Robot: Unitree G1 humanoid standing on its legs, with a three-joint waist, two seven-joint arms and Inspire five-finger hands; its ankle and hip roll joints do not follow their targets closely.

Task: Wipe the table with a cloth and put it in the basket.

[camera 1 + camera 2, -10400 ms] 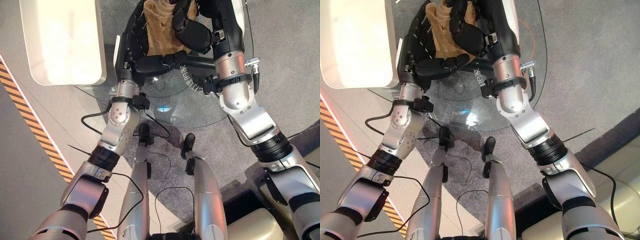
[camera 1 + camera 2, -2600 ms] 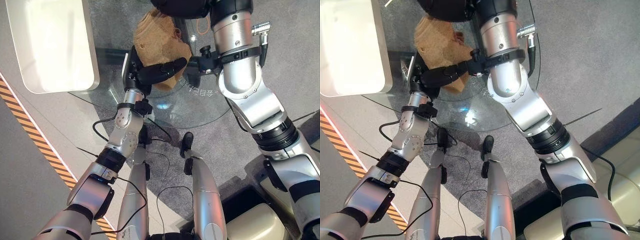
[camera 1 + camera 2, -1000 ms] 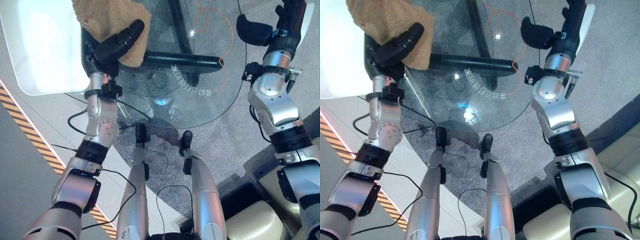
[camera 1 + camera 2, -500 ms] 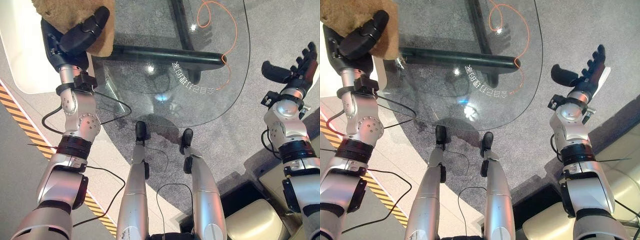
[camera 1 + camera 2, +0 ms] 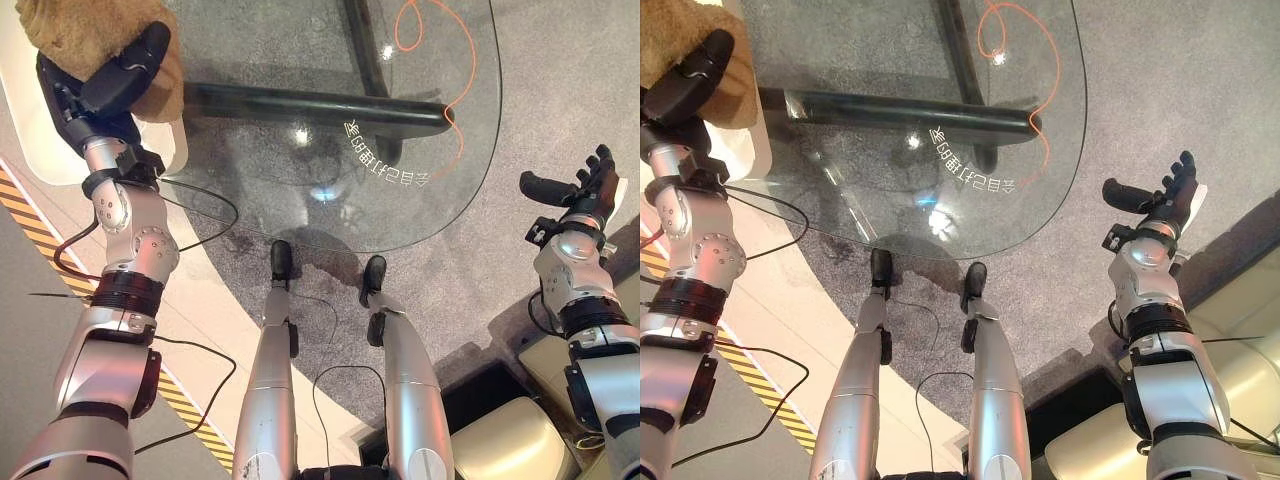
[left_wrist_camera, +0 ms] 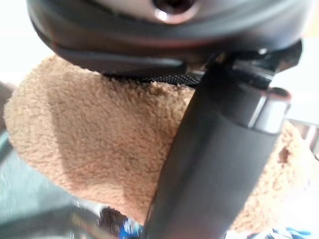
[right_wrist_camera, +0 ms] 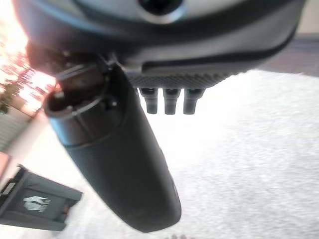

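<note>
Far left, upper corner: the left hand (image 5: 100, 95) is raised w/ thumb and fingers curled round the cloth (image 5: 75, 35), a tan fleecy bundle. The cloth is bunched up, so no clear long axis; the bulk sits above the palm and one flap hangs down past the thumb on the desk side. In the left wrist view the thumb (image 6: 219, 164) lies across the fleece (image 6: 99, 144), pressing it against the palm. The cloth is up in the hand, not lying on the desk.

Behind hand and cloth there's a white rounded basket (image 5: 40, 165), its pale rim showing below and beside the hand. Cannot tell if the cloth touches it.

Centre: the glass desk (image 5: 300, 160), see-through, rounded edge. A dark tubular frame bar (image 5: 320, 105) runs left-right beneath the glass, w/ a second bar going away from it. An orange cord (image 5: 440, 70) loops near the far right part of the top. Grey carpet (image 5: 1160, 90) shows through and around.

Right: the right hand (image 5: 580, 190) is off the desk, well apart from its edge, over carpet. Fingers straight and spread, thumb out sideways, nothing in it. The right wrist view shows the thumb (image 7: 119, 169) extended and short finger ends (image 7: 169, 102) beside it.
</note>
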